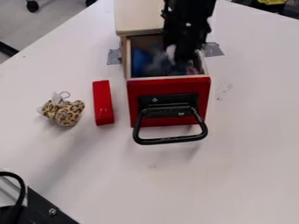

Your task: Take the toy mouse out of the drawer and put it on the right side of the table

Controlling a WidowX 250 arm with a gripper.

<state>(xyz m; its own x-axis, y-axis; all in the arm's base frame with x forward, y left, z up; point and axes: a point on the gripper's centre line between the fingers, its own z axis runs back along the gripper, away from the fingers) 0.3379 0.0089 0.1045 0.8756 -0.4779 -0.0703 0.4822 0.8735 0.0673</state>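
The gripper (182, 56) hangs down into the right part of the open drawer (168, 83), which has a red front and a black handle. Inside the drawer, a blurred grey thing (156, 65), possibly the toy mouse, lies left of the gripper. A small white piece (171, 50) shows right against the gripper's left side; I cannot tell what it belongs to. The black arm covers much of the drawer's right side.
A blue thing (139, 61) is at the drawer's left. On the table (251, 144), a red block (102, 103) and a leopard-print toy (63, 110) lie left of the drawer. Black equipment (43, 208) occupies the lower left corner.
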